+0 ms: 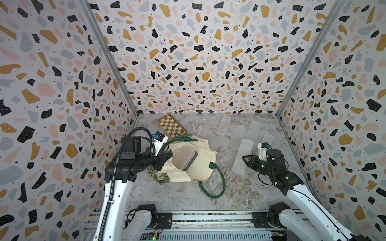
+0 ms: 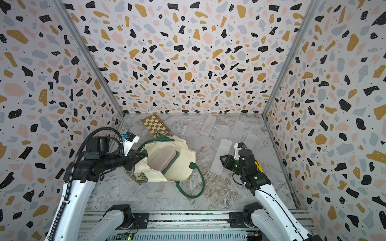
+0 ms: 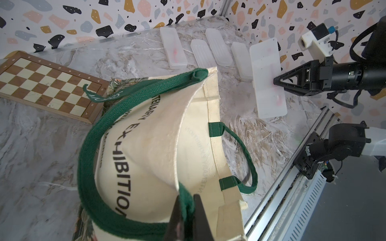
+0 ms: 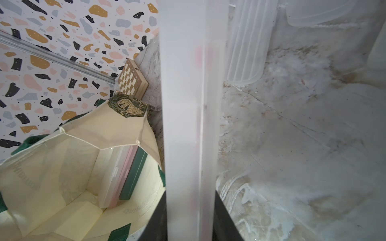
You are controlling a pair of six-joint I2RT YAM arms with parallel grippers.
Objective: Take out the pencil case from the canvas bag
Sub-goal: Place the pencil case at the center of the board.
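Three walls close in the scene: a back wall [image 1: 204, 52], a left wall [image 1: 41, 104] and a right wall [image 1: 344, 94]. All are papered in a pale terrazzo print of black, ochre, pink and grey-blue flecks. Bare metal corner posts [image 1: 108, 56] run up where the walls meet (the same shows in both top views). The worktop [image 1: 177, 194] has a grey-white marble pattern with brownish streaks towards its middle and right. An aluminium rail [image 1: 208, 217] borders its near edge, with a slotted grey panel [image 1: 208, 236] below it. The light is soft and even, casting only faint shadows.
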